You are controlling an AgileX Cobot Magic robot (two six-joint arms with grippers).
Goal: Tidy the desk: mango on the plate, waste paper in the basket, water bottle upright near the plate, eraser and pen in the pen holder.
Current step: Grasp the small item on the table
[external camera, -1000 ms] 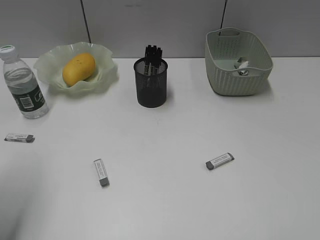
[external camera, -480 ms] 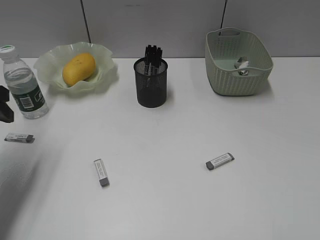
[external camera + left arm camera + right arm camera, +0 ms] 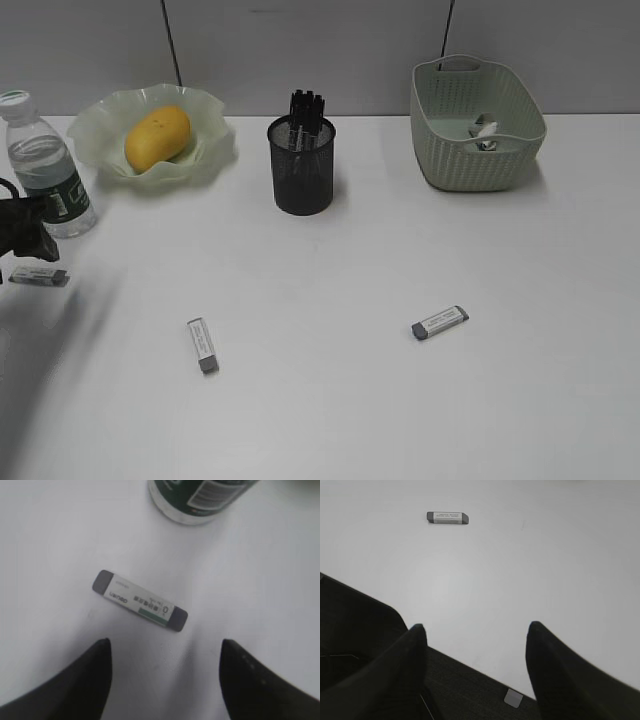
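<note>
The mango (image 3: 157, 138) lies on the green ruffled plate (image 3: 98, 118). Left of the plate, the water bottle (image 3: 42, 165) stands upright. Black pens (image 3: 306, 104) stick out of the mesh pen holder (image 3: 302, 175). Waste paper (image 3: 485, 132) lies inside the basket (image 3: 470, 165). Three erasers lie flat on the desk (image 3: 350, 260): one at the far left (image 3: 38, 276), one front left (image 3: 202, 345), one front right (image 3: 440, 322). My left gripper (image 3: 25, 238) hovers open just above the left eraser (image 3: 140, 601), its tips (image 3: 165, 647) short of it. My right gripper (image 3: 476, 627) is open and empty over the desk's near edge.
The bottle's base (image 3: 200, 500) stands close behind the left eraser. In the right wrist view an eraser (image 3: 448, 518) lies far ahead on bare desk. A dark surface (image 3: 470, 685) runs below the desk's near edge. A grey wall backs the desk.
My left gripper has come in from the left edge of the exterior view, to beside the bottle and over the left eraser. Nothing on the desk has moved.
</note>
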